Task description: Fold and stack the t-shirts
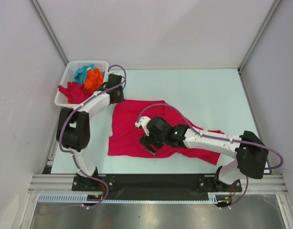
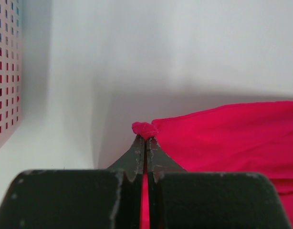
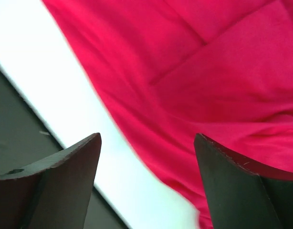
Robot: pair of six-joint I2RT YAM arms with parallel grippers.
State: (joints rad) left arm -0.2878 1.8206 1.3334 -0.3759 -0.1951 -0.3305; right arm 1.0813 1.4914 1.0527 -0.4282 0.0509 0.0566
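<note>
Shirt corner (image 2: 144, 129) between left tool (image 2: 145, 142) tips

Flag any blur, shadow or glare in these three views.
Top view: sharp, evenly lit, red shirt clear. Left wrist view: soft shadow behind the shirt, left gripper base blurred. Right wrist view: shirt edge smeared, right gripper dark.

No readable text or labels anywhere
</note>
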